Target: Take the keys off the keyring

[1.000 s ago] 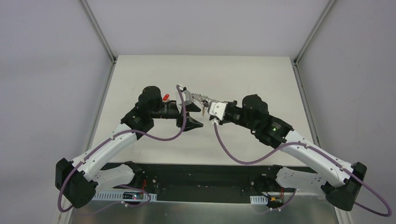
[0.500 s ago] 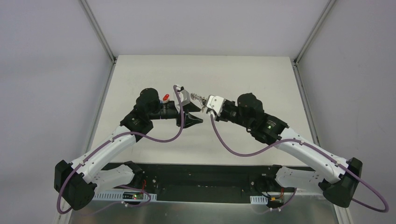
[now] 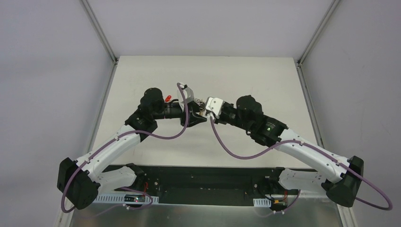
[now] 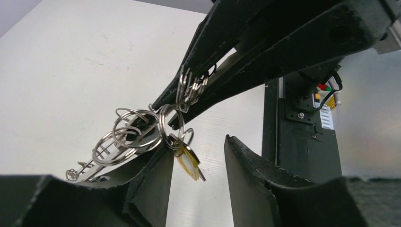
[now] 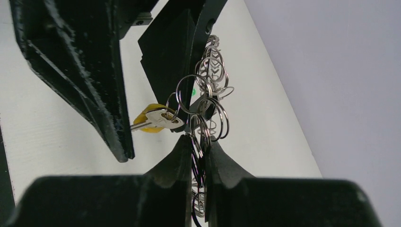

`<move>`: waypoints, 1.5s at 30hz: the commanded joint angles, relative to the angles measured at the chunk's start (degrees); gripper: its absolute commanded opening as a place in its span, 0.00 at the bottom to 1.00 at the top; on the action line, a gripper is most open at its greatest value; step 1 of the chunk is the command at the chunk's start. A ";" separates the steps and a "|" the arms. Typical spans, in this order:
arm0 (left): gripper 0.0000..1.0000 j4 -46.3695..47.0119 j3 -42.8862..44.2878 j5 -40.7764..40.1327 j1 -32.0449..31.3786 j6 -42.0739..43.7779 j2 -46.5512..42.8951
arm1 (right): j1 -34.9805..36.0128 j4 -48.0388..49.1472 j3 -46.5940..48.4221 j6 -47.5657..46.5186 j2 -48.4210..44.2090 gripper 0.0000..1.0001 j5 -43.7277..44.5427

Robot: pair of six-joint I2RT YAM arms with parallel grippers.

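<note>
— Where does the keyring sit?

— The keyring (image 5: 208, 90) is held up above the surface (image 3: 246, 75). The right gripper (image 5: 199, 142) has its fingers pressed together on the ring's wire loops, and the rest of the ring stretches out beyond the fingertips.

— And the other arm?

— The left gripper (image 4: 196, 143) faces the right one, tip to tip, with its fingers spread apart. The yellow-tagged key (image 4: 188, 161) hangs from the ring in the gap between them. It is just beside one finger, but whether it touches cannot be told.

— Any key off the ring?

— A red tag (image 3: 167, 98) shows behind the left gripper, near its wrist and apart from the ring. It is too small to tell whether a key is attached.
</note>
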 commanded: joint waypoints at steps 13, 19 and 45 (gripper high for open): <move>0.09 1.92 0.98 0.10 1.51 -1.35 0.37 | 1.16 4.75 2.41 2.63 -1.55 0.00 2.89; 0.08 0.49 1.88 1.38 1.51 -1.18 0.75 | 1.20 3.77 2.15 4.37 -2.24 0.00 8.51; 0.00 -3.52 4.23 1.57 1.51 -1.39 1.85 | 1.13 5.16 -7.56 9.30 -8.67 0.00 14.12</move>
